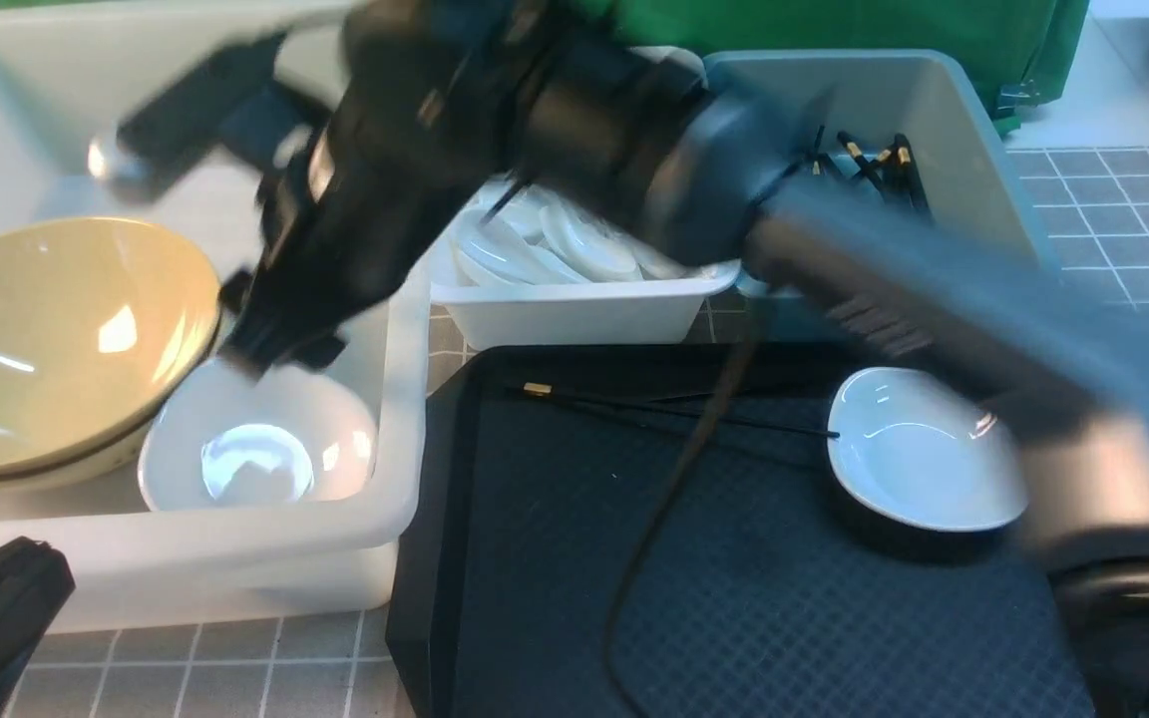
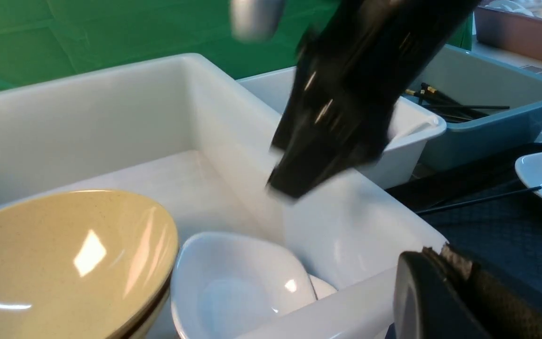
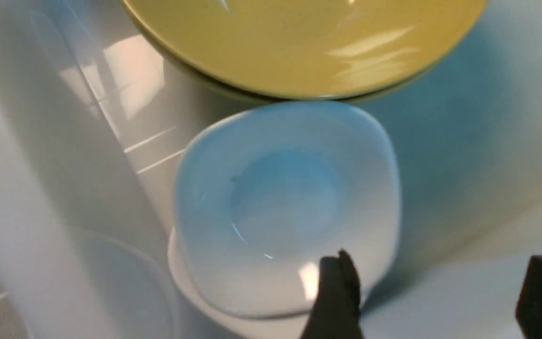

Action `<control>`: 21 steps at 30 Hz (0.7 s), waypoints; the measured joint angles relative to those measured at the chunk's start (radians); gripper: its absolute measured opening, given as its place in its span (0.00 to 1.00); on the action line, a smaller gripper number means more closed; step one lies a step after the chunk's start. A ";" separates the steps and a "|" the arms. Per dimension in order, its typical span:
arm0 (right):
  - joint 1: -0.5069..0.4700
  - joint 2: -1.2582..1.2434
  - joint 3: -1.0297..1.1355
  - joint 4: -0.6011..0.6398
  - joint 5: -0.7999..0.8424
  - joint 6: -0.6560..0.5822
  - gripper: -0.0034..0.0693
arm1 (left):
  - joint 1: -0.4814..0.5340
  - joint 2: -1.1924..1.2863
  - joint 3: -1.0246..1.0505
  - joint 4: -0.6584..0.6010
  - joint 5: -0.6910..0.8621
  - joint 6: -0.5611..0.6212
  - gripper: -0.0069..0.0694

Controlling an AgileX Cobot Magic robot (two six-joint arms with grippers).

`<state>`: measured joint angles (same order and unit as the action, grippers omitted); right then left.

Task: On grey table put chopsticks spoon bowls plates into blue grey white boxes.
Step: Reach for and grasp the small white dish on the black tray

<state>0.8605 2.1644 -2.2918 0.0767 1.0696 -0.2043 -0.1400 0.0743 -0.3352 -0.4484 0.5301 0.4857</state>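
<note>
- A green backdrop (image 1: 834,40) of cloth hangs across the far side of the scene, creased into soft folds; in the left wrist view it fills the upper part of the picture.
- The grey table (image 1: 1113,209) is ruled with thin white lines into small squares.
- Beyond the grid, at the far right, lies a pale strip (image 1: 1083,95) of plain surface.
- A brown bin (image 2: 520,35) stands far back on the right, holding blurred white things.
- The light is bright and cool, leaving sharp highlights on glossy surfaces.
</note>
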 joint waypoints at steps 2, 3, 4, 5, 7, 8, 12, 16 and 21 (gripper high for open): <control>-0.026 -0.108 0.076 0.000 0.000 -0.024 0.74 | 0.000 0.000 0.000 0.000 0.002 0.000 0.08; -0.047 -0.173 0.115 -0.004 0.000 -0.032 0.73 | 0.000 0.000 0.000 0.000 0.002 0.000 0.08; -0.051 -0.173 0.121 -0.004 0.000 -0.032 0.73 | 0.000 0.000 0.000 0.000 0.003 0.000 0.08; -0.070 -0.212 0.148 -0.011 0.003 -0.032 0.71 | 0.000 0.000 0.000 0.000 0.003 0.000 0.08; -0.115 -0.278 0.195 -0.056 0.042 -0.021 0.66 | 0.000 0.000 0.000 0.000 0.004 0.000 0.08; -0.137 -0.303 0.215 -0.095 0.083 -0.006 0.63 | 0.000 0.000 0.000 0.000 0.005 0.000 0.08; -0.270 -0.388 0.385 -0.203 0.162 0.054 0.49 | 0.000 0.000 0.000 0.000 0.005 -0.004 0.08; -0.371 -0.471 0.624 -0.217 0.105 0.082 0.36 | 0.000 0.017 -0.006 0.032 0.007 -0.157 0.08; -0.434 -0.564 0.907 -0.222 -0.028 0.129 0.26 | 0.000 0.192 -0.136 0.153 0.068 -0.454 0.08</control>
<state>0.4269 1.6003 -1.3846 -0.1457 1.0413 -0.0752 -0.1400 0.2668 -0.4716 -0.2959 0.5981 0.0321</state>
